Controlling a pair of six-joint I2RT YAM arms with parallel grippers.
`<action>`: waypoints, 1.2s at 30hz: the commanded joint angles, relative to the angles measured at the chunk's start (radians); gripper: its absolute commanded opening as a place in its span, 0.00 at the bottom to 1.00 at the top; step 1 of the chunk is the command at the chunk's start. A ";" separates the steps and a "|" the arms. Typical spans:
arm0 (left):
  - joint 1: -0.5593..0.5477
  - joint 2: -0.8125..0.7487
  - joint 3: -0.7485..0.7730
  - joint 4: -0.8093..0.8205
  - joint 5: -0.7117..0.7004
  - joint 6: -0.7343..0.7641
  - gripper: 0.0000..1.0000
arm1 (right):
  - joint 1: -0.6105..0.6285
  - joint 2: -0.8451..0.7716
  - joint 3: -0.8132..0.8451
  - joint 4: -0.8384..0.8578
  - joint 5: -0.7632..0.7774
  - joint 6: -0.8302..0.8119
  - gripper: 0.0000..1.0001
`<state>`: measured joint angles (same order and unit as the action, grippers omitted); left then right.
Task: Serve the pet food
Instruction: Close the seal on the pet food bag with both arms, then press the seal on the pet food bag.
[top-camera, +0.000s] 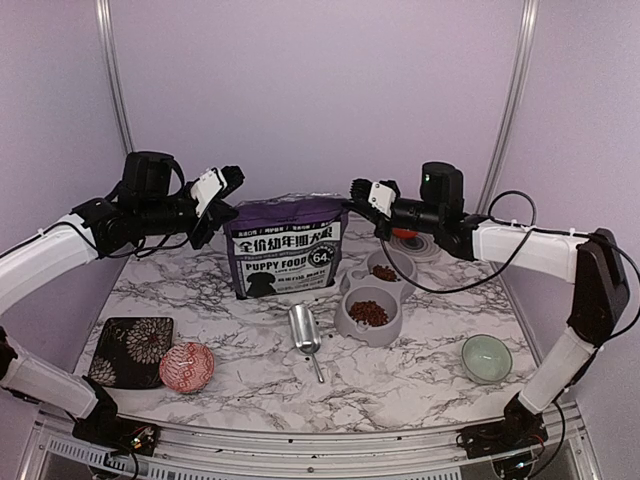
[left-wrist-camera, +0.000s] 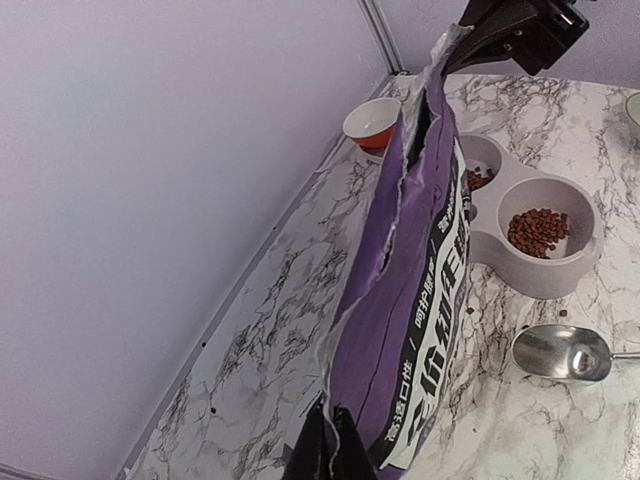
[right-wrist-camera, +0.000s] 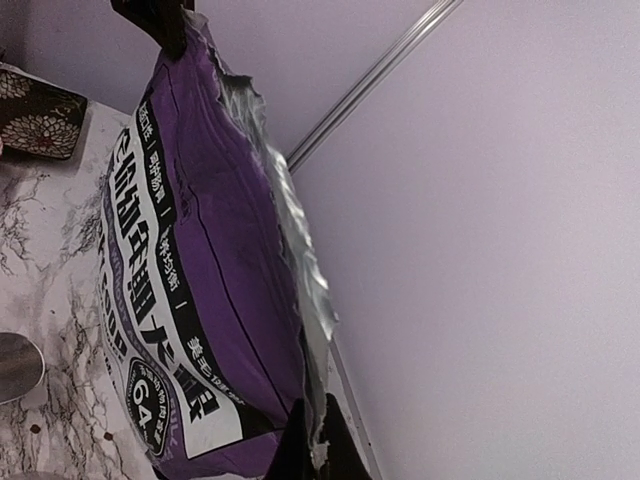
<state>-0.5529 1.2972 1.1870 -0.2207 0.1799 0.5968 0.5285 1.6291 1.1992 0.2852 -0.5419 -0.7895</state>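
Top looks down; wrist cameras (close, opposed) share the bag (left-wrist-camera: 405, 300).

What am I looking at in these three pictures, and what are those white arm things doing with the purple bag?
It's two robot arms bolted to a marble table. One picture looks down from above; the other two come from cameras on each wrist. The left tool and right tool each pinch a top corner of the torn-open purple food bag. On the table sit a grey double feeder with brown kibble in it, a metal scoop, a green bowl, a red patterned bowl and a dark flowered plate.
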 joint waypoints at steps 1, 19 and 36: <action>0.025 -0.026 0.049 0.072 -0.295 -0.064 0.00 | -0.063 -0.109 0.025 0.042 0.006 0.000 0.00; -0.010 -0.098 -0.014 0.074 0.000 0.026 0.24 | -0.090 -0.099 0.076 -0.109 -0.296 0.041 0.00; -0.051 0.015 0.114 -0.138 0.077 0.132 0.65 | -0.058 -0.074 0.097 -0.126 -0.325 0.030 0.05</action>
<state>-0.6086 1.2926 1.2900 -0.2504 0.2279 0.6670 0.4629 1.5707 1.2232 0.1081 -0.8337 -0.7593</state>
